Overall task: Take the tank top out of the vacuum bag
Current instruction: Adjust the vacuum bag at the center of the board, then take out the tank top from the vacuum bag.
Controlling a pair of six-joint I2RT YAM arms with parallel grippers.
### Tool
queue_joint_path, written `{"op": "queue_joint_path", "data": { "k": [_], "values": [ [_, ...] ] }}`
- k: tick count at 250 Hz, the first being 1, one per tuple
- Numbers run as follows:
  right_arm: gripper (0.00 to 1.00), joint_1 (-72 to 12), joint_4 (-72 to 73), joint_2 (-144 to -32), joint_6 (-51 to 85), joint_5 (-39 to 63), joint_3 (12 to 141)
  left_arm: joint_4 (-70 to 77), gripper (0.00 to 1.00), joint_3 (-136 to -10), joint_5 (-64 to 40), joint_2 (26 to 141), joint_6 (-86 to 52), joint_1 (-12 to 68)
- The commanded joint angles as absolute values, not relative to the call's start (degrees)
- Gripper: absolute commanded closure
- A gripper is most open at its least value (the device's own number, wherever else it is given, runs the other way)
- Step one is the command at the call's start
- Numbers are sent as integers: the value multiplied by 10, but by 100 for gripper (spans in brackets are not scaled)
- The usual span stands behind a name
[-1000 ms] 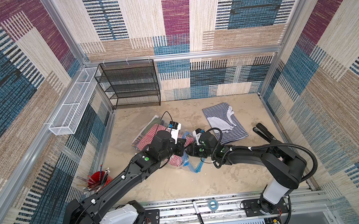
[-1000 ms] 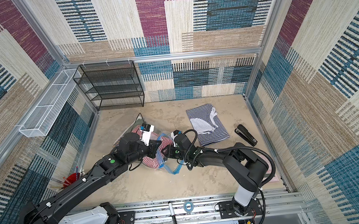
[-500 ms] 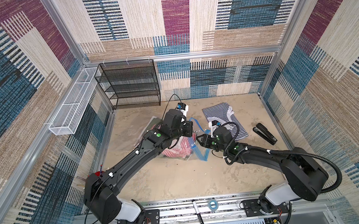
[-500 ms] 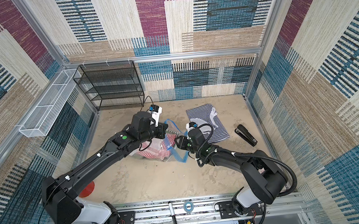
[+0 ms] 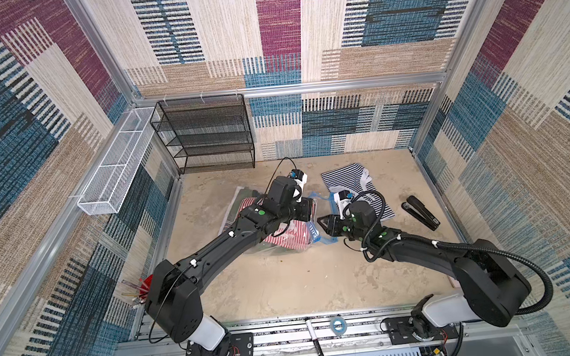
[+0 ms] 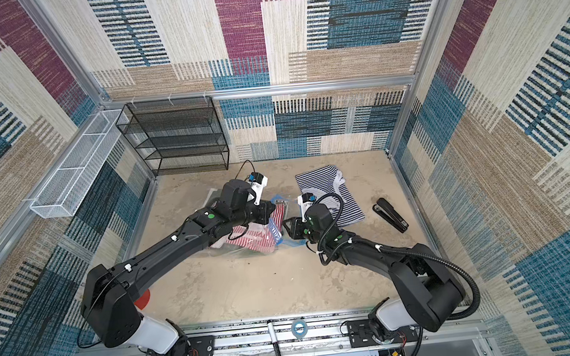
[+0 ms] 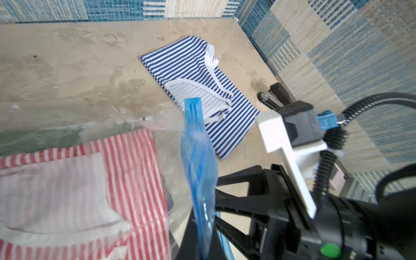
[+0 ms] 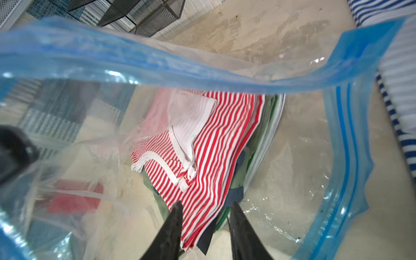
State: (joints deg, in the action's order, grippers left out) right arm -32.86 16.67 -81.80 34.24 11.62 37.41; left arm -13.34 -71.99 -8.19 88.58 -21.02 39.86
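Note:
The vacuum bag (image 5: 275, 249) (image 6: 247, 249) lies at mid-table, clear plastic with a blue zip strip (image 7: 195, 139) (image 8: 157, 69). My left gripper (image 5: 308, 208) (image 6: 268, 211) (image 7: 203, 247) is shut on the strip's upper lip and holds the mouth up. Inside lies a red-and-white striped tank top (image 5: 289, 237) (image 6: 257, 237) (image 7: 126, 168) (image 8: 216, 139) on green and dark clothes. My right gripper (image 5: 318, 220) (image 6: 284, 223) (image 8: 206, 203) reaches into the mouth. Its jaws stand apart, still short of the tank top.
A blue-and-white striped top (image 5: 349, 181) (image 7: 193, 67) lies flat right of the bag, a black stapler (image 5: 420, 212) further right. A black wire rack (image 5: 205, 133) and a white wire basket (image 5: 114, 163) stand back left. A red cup (image 5: 143, 288) sits front left.
The left arm has moved the bag's mouth away from the front edge toward the back right. The left gripper still holds up the zip strip, and the right gripper now points into the mouth.

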Motion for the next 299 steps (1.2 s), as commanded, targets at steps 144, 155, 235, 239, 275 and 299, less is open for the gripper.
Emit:
{"op": "queue_joint_path", "data": {
  "k": [144, 155, 235, 239, 275, 299],
  "values": [
    [70, -329, 378, -988, 441, 199, 384, -80, 100, -702, -93, 880, -231, 397],
    [70, -328, 382, -996, 445, 200, 387, -82, 100, -702, -90, 879, -234, 397],
    [70, -329, 366, -1014, 445, 194, 403, -78, 100, -690, -86, 870, -235, 397],
    [70, -329, 365, -1013, 445, 192, 402, -78, 100, -690, -86, 871, -236, 397],
    [70, -328, 312, -1015, 428, 174, 421, -70, 100, -688, -93, 872, -238, 397],
    [70, -324, 291, -1009, 421, 165, 422, -67, 100, -683, -93, 869, -238, 397]
  ]
}}
